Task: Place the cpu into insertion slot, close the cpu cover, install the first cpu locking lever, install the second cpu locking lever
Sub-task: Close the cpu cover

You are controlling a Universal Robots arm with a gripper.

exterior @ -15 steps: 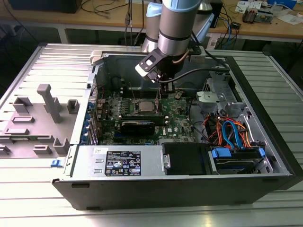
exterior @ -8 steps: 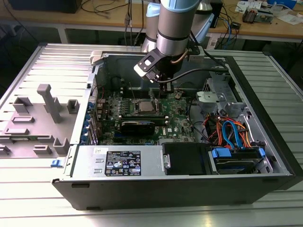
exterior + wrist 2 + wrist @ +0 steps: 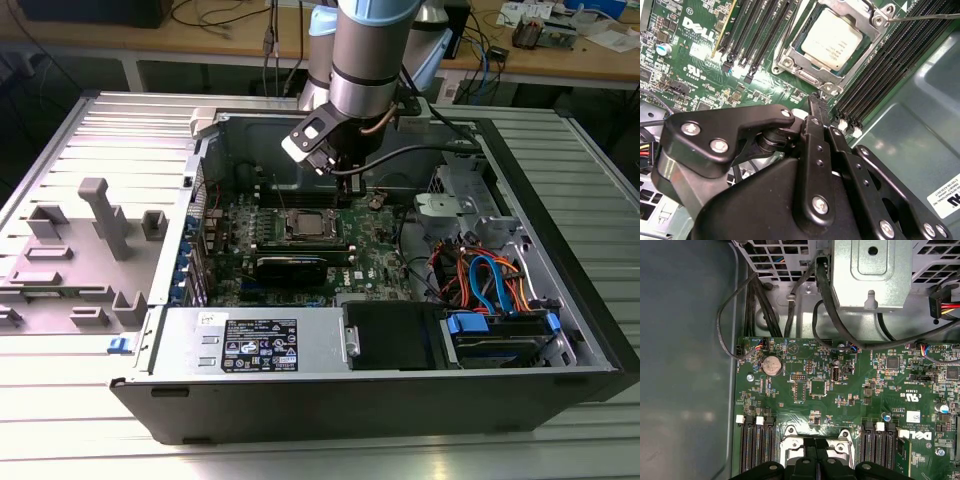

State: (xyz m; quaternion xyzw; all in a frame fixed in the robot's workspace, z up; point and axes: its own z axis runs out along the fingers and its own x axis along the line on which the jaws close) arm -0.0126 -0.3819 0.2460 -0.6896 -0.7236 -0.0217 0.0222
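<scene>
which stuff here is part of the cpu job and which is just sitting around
Job: cpu, metal cover around it, thin lever, tool just off the cover's corner.
Just there: memory slots, coin battery, coloured cables, grey plastic stand.

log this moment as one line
cpu: seated | cover: down over cpu | gripper: shut, empty, near cover corner | lever: latch state unclear

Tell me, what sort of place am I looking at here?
Most likely a robotics or electronics lab: a robot arm reaches into an open computer case on a ribbed metal table, and the wooden workbenches behind carry loose cables.
</scene>
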